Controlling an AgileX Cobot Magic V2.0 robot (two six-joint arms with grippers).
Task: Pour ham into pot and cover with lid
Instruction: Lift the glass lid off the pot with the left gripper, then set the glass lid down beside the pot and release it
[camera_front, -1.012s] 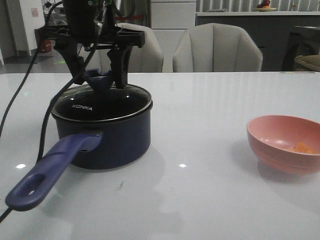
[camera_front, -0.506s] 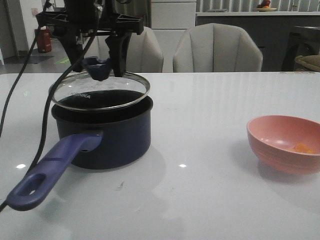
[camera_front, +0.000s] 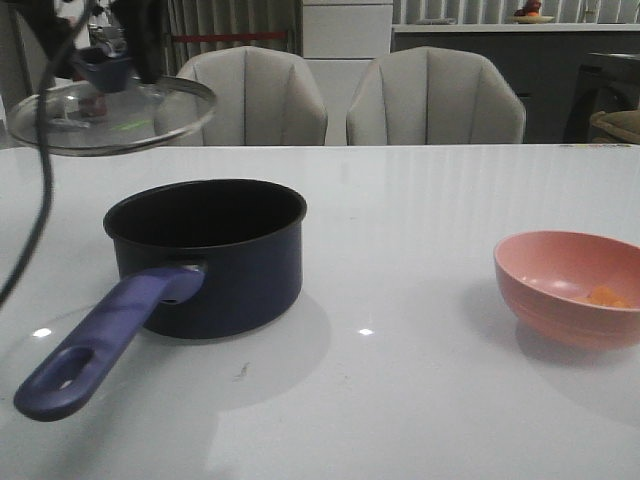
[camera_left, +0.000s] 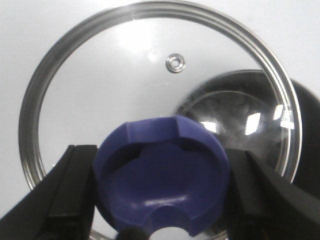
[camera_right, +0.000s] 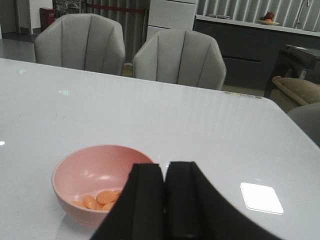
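The left jaws (camera_left: 160, 200) are clenched on the knob (camera_left: 162, 175) of the lid (camera_front: 110, 112), one finger against each side of it. The lid hangs in the air, tilted slightly, above and to the left of the pot (camera_front: 205, 255), clear of its rim. The pot stands open on the bench (camera_front: 420, 390), handle (camera_front: 100, 340) toward the camera. The ham (camera_right: 97, 199) lies in the pink bowl (camera_front: 570, 287), well right of the pot. The right jaws (camera_right: 165, 200) are pressed together on nothing, short of the bowl.
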